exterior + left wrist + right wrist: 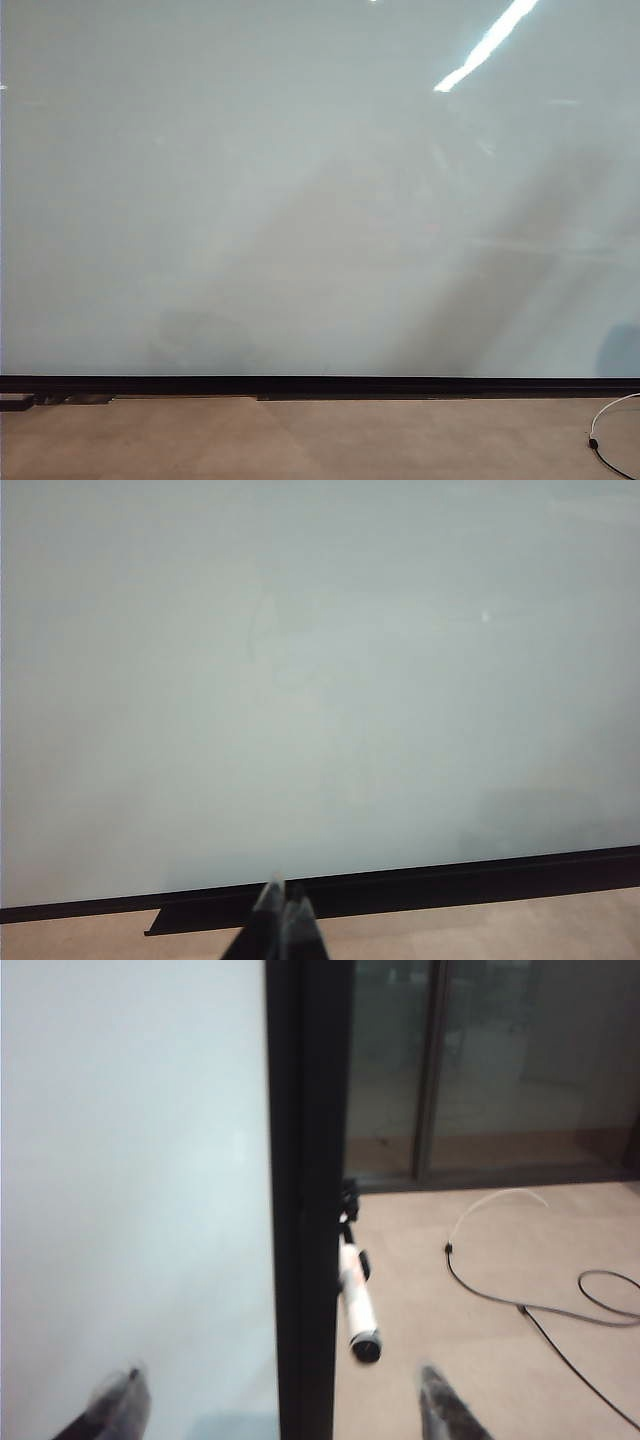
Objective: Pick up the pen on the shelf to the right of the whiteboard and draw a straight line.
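The right gripper (280, 1405) shows in the right wrist view as two blurred fingertips (120, 1400) with the jaws set wide apart and nothing between them. One fingertip lies in front of the whiteboard (130, 1160) surface; the other lies in front of the beige floor (480, 1260) beyond the board's edge. The pen (355, 1300), a slim white marker with a dark end cap facing the camera, sits on a small dark mount just beside the black frame (305, 1160) at the board's edge. The pen lies ahead of the jaws, within the span of the gap between the fingertips, apart from both and nearer the floor-side one. A white cable (500, 1205) and a black cable (560, 1320) lie on the floor, well apart from the pen. The left gripper (283, 910) appears in the left wrist view with the jaws together, tips touching, in front of the black strip (450, 880) along the board's lower edge. The exterior view shows the glossy board surface unmarked, with glare near one upper corner. No legible writing or label is visible on the pen or board.
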Action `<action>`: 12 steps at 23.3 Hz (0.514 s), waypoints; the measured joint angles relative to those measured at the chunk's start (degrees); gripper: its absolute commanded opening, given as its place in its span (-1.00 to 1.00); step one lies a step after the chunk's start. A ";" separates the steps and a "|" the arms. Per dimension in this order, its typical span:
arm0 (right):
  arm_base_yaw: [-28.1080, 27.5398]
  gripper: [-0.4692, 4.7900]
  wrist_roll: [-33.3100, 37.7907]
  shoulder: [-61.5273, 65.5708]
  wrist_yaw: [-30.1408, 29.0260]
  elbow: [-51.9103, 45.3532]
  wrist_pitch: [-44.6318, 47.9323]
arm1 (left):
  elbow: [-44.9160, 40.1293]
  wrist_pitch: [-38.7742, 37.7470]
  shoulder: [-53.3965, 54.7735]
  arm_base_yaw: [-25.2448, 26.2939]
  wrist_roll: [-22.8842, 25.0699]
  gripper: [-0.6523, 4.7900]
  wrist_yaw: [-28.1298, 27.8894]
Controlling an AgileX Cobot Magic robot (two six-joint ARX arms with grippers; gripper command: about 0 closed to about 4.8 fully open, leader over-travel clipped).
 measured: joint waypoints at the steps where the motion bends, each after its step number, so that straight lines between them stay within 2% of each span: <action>1: -0.44 0.47 0.46 2.75 -0.57 0.02 3.52 | 0.00 0.00 0.00 0.00 0.00 -0.78 0.00; 5: -0.35 0.51 0.96 18.05 -2.54 2.84 15.96 | 0.00 0.00 0.00 0.00 0.00 -0.78 0.00; 7: -0.33 0.51 1.09 27.04 -4.66 4.72 18.75 | 0.00 0.04 0.00 0.02 0.00 -0.78 0.02; 12: 1.38 0.52 1.09 37.24 -6.60 7.74 29.14 | 0.00 0.00 0.00 0.02 0.00 -0.78 0.02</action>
